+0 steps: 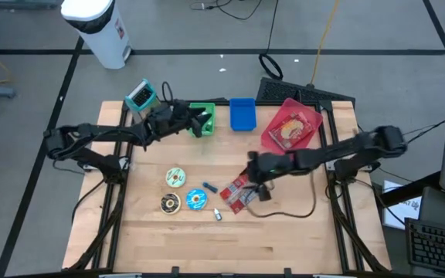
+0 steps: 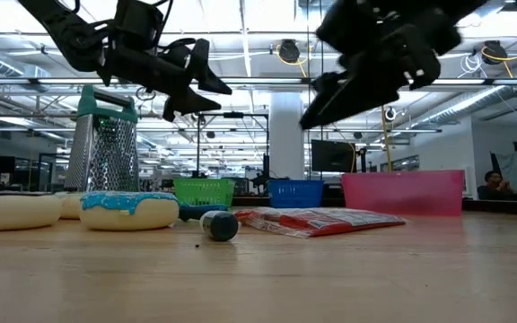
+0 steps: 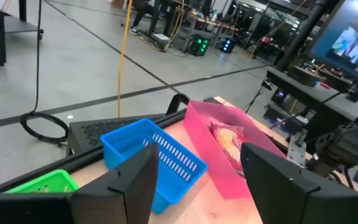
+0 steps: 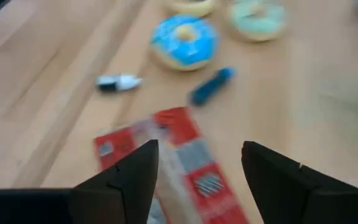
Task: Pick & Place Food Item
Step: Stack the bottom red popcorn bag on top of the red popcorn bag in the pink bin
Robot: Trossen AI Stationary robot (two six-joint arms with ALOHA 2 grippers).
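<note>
Wooden table (image 1: 284, 232): right pincer (image 1: 247, 179) open, empty, angled over red packet (image 1: 236, 193); left pincer (image 1: 202, 123) open, empty, level.

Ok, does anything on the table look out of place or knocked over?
Nothing is spilled or damaged. The red snack packet lies askew, and a small bottle and a blue marker lie on their sides among the donuts, which seems odd among food items.

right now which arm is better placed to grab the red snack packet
Right. The right pincer hangs open beside the red snack packet, which shows in its wrist view. The left pincer is open too, but up by the green basket, far from the packet.
</note>
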